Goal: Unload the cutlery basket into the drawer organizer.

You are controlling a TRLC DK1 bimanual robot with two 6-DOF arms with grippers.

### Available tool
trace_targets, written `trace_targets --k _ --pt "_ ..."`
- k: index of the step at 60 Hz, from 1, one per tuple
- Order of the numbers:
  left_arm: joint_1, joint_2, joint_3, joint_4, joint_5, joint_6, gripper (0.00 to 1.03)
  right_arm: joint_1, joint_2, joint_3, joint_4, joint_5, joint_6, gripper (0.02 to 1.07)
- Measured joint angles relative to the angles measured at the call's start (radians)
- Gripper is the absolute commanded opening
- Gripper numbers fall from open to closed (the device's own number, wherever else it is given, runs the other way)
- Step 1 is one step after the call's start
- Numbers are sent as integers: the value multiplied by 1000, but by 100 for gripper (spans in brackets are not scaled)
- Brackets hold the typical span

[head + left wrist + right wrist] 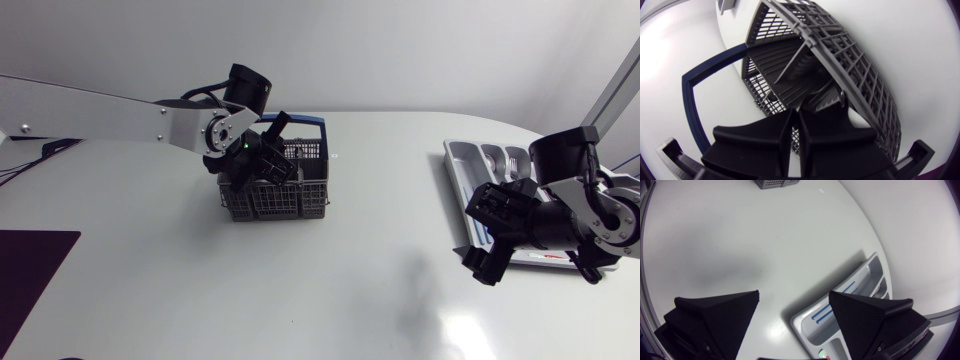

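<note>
Grey lattice cutlery basket [290,205] toward the far edge of the table [340,290], somewhat left of middle, upright, blue handle [306,124] on its far side. Left gripper [268,168] down over the basket's left part, tips inside the rim. Seen from the left wrist, fingers [765,145] pressed almost flat together, only a hairline slit between, nothing visibly caught there. Just ahead of the tips, slim metal utensil [792,62] leaning across a compartment of the basket.

Pale grey drawer organizer [462,160] at the right edge of the table, well apart from the basket. Right gripper [480,240] above the organizer's near left corner, spread wide, holding nothing. Two pale blue strips [832,311] lying in the long compartment nearest that gripper; too unclear to name.
</note>
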Motion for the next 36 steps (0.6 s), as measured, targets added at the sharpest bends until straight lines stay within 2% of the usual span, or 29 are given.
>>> trace_targets --k 7,22,36 --pt "-10 -26 -25 29 -13 13 3 0 -10 -1 1 0 0 102" --pt "-70 -180 -162 202 -26 23 3 5 -68 -40 2 0 0 102" --pt "-82 -330 -298 330 -28 27 3 44 -160 -55 -34 0 3 102"
